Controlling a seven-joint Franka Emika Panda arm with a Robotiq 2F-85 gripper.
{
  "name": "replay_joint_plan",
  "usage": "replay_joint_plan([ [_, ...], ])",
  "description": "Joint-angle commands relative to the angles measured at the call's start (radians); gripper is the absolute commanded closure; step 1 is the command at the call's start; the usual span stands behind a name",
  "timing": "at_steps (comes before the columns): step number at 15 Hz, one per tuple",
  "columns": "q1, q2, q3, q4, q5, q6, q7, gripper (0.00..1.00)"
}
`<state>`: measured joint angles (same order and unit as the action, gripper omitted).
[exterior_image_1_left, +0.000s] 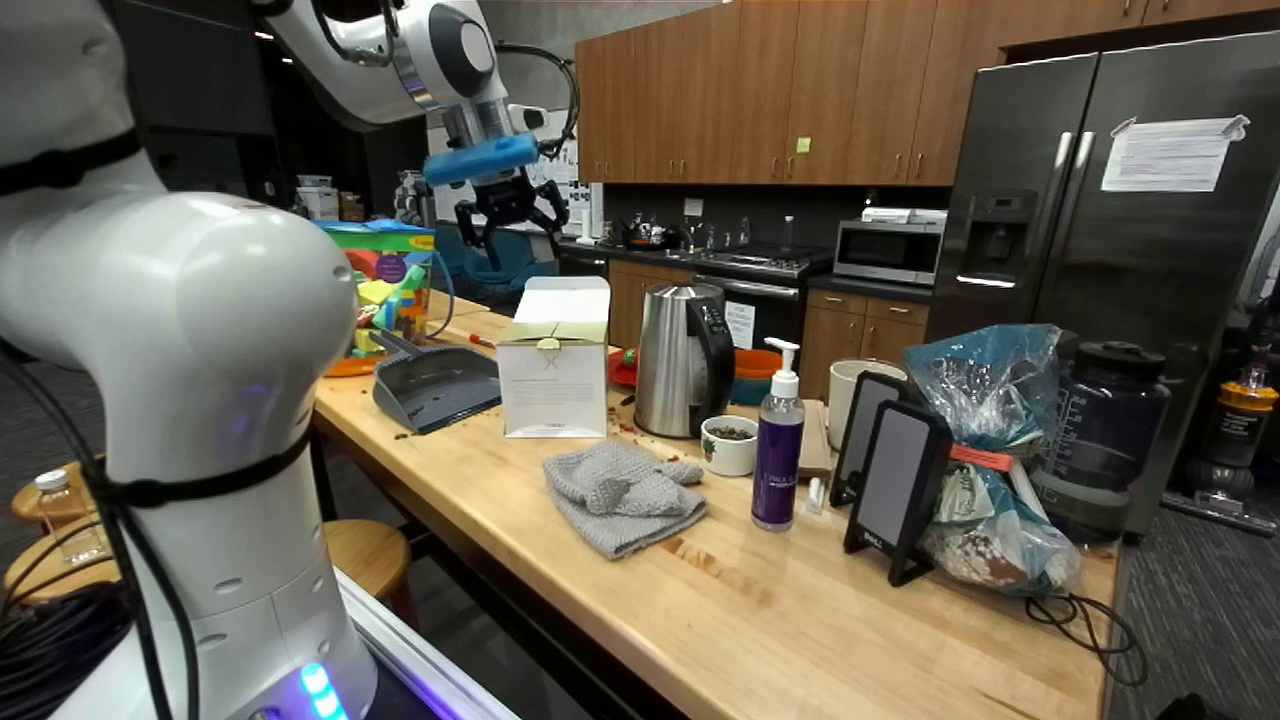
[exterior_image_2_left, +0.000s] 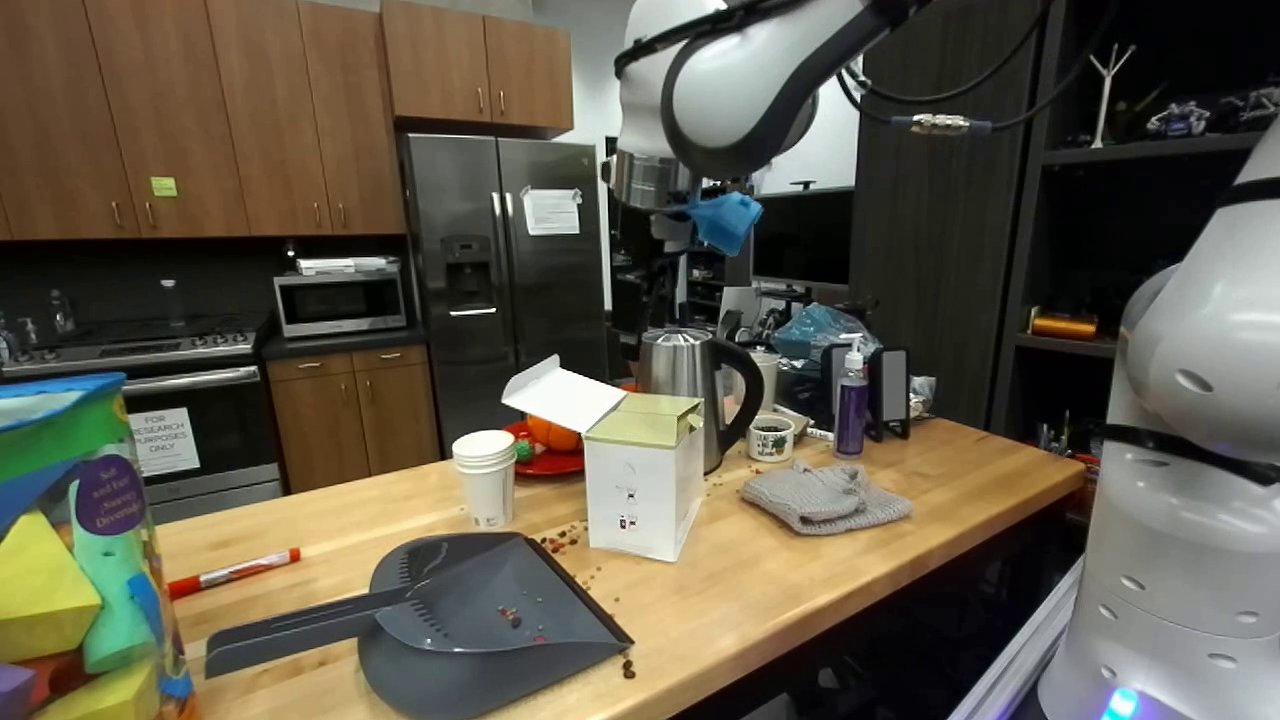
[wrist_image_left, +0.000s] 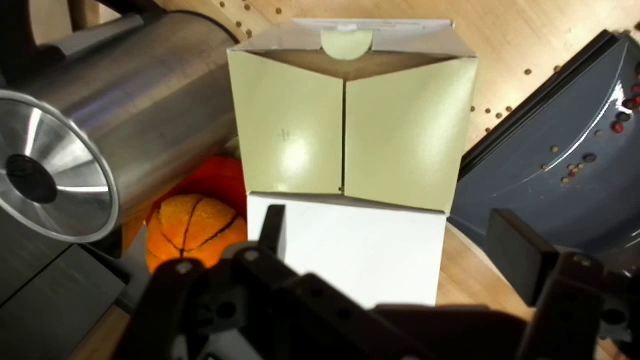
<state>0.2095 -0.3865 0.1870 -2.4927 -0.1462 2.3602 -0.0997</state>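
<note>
White box (exterior_image_2_left: 640, 500) is standing upright on a wooden table (exterior_image_1_left: 800, 640), its lid folded back; pale green inner flaps are leaving a gap along one edge and hiding what is inside. The gripper (wrist_image_left: 395, 242) is hovering above the box, holding its fingers wide apart. On opposite sides of the box, a steel kettle (exterior_image_1_left: 665, 370) is standing and a gray dustpan (exterior_image_2_left: 430, 665) is holding scattered red, dark and tan bits (wrist_image_left: 618, 127). A red plate (exterior_image_2_left: 550, 465) is bearing an orange ball (wrist_image_left: 195, 227), a small white cup (exterior_image_1_left: 728, 461) is holding dark grains (exterior_image_1_left: 730, 433), and, farther off, a clear tub (exterior_image_2_left: 112, 497) is containing colorful blocks (exterior_image_2_left: 45, 590).
</note>
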Motion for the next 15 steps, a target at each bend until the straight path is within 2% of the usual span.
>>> replay_joint_plan([
  [1, 0.011, -0.112, -0.011, -0.06, 0.019, -0.08, -0.013, 0.0],
  [7, 0.008, -0.191, -0.048, -0.133, 0.039, -0.111, -0.033, 0.0],
  [15, -0.034, -0.235, -0.162, -0.214, 0.096, -0.097, -0.061, 0.0],
])
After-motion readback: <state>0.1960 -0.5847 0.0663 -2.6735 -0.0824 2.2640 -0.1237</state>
